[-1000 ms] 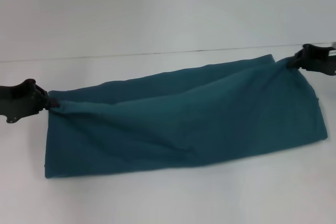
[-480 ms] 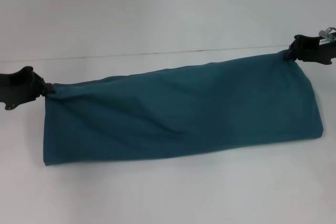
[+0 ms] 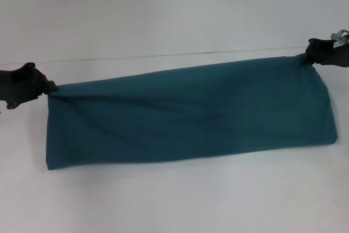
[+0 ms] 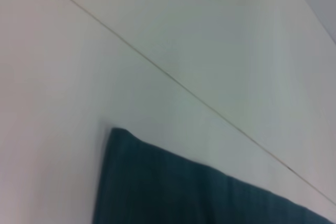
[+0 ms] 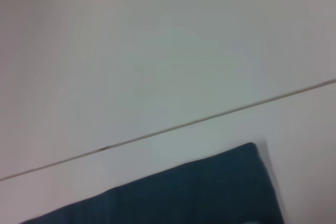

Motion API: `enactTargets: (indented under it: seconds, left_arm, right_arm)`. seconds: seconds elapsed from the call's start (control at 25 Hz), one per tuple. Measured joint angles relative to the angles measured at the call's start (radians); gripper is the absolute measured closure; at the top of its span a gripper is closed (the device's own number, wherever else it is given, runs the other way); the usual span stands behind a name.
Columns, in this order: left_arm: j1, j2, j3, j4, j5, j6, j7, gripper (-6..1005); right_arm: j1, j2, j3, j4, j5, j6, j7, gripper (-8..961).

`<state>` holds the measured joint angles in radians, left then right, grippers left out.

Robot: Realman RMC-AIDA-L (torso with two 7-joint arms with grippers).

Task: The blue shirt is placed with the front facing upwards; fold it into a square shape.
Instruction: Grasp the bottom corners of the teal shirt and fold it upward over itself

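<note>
Left pincer, right pincer grip blue shirt corners (taut).

We are looking at a plain white worktop filling the near part of the head view. A thin dark seam is running straight across behind it, and beyond that the pale grey-white worktop is continuing flat, bare and even. Both wrist views are showing the same seam cutting across white surfaces. Soft, diffuse light is falling evenly over everything, casting only faint shadows.
</note>
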<state>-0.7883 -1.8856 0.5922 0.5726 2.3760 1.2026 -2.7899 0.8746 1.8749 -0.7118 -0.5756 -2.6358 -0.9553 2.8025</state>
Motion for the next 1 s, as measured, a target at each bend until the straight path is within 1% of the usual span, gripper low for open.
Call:
enactTargets:
  seconds: [0.08,0.16,0.36,0.6,0.8,1.0]
  left_arm:
    - [-0.001,0.001,0.0,-0.002,0.002,-0.017,-0.006,981]
    - [-0.002,-0.003,0.0,-0.004,0.005,-0.035,-0.006,981]
    - [-0.005,-0.015,0.005,-0.011,0.007,-0.073,-0.005,981]
    - [-0.021,-0.011,0.031,-0.044,0.013,-0.13,-0.006,981]
    - [-0.024,-0.013,0.034,-0.045,0.013,-0.175,0.0,982]
    - [-0.026,-0.018,0.044,-0.057,0.013,-0.232,0.011,981]
  right_arm:
    - [0.001,-0.001,0.0,0.007,-0.001,0.01,0.0,912]
    - [0.003,-0.001,0.0,0.013,-0.001,0.025,0.0,912]
    - [0.008,0.011,-0.002,0.021,-0.002,0.059,0.0,912]
    - [0.021,0.016,-0.014,0.048,-0.004,0.111,0.0,912]
    - [0.027,0.027,-0.037,0.052,-0.004,0.159,0.0,912]
    - [0.031,0.031,-0.049,0.081,-0.004,0.206,0.0,912]
